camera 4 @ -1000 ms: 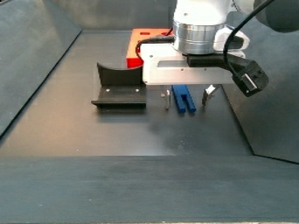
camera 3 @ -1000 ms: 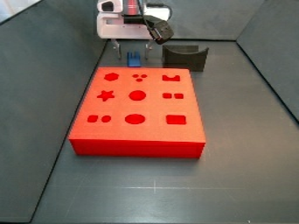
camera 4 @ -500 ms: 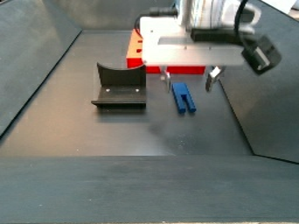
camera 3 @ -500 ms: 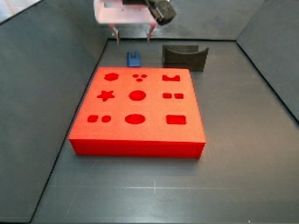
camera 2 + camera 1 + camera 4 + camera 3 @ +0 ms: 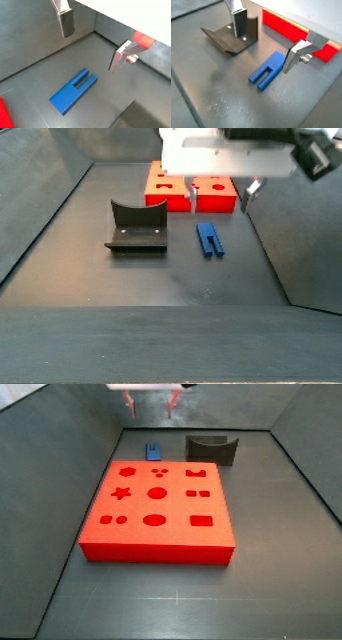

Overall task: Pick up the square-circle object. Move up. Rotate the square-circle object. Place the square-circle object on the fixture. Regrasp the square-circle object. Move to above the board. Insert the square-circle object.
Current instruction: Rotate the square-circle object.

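So basically nothing on the list looks ticked off yet. The square-circle object (image 5: 210, 238) is lying flat on the dark floor, just beside the fixture (image 5: 136, 227), at about its 3 o'clock in that side view, and at roughly 12 o'clock from the board (image 5: 156, 509) in a side view, close to its far edge. The gripper (image 5: 270, 39) is up high above the block, fingers (image 5: 65, 23) spread wide with nothing between them; in both wrist views you look straight down past them at the blue piece on the floor. So the pick itself isn't done, and my read is everything's still ahead: grab, lift, rotate, park it on the fixture, regrasp, carry over the board, insert. The fixture's notch is empty too.
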Robot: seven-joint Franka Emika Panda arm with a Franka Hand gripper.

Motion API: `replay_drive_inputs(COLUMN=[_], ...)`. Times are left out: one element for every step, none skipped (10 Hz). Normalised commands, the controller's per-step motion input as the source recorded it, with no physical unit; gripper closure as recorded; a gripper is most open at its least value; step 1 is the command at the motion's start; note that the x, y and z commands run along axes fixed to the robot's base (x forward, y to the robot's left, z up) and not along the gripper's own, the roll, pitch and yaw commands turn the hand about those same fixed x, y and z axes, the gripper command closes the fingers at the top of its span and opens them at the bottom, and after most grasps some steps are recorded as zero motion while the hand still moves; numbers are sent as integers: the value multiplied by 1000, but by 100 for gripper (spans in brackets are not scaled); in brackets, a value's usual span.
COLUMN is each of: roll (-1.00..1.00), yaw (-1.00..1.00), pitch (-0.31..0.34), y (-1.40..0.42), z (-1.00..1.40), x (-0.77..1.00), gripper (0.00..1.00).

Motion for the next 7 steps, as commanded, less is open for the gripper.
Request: replay_drive_inputs(roll=[1,2,2,1,0,0,0], yaw=[1000,1000,1000,1000,1000,1000,1000], pitch=[1,0,-2,-2,-3,-3,-3], y=[-3,4,7,3,3,3,3], z=[-197,-290,-223,-106,-51,-41,-41], x=[-3,16,47,40,37,30,31], gripper=[0,0,0,0,0,0,0])
